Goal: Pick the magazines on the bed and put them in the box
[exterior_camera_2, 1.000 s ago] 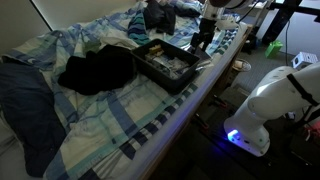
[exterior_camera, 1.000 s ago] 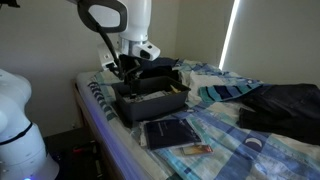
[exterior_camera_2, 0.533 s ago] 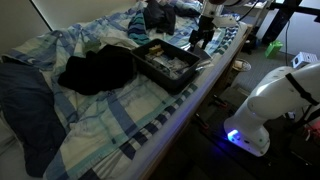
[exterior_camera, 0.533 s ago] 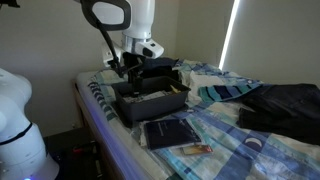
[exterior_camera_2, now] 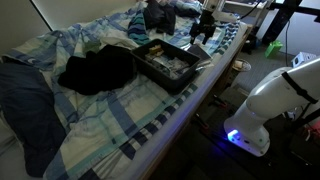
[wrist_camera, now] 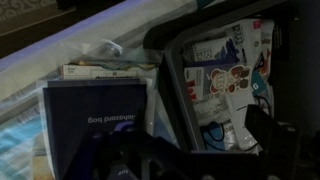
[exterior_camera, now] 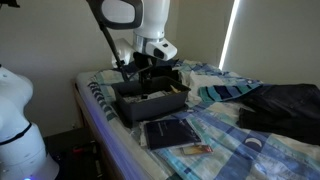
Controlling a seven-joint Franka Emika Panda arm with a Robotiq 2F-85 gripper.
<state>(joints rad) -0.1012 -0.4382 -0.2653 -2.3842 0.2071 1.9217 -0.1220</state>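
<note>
Dark box near a corner of the bed, picture papers lying inside it, dark blue packet flat on the sheet just beside the box, small orange magazine by the bed's edge, gripper over the box, its fingers wide apart, black cloth heap mid-bed, pale wall behind.

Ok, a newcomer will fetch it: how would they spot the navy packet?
On the checked bed, find the dark box. The navy packet lies flat beside it, larger and darker than the tan-covered booklet next to it.
</note>
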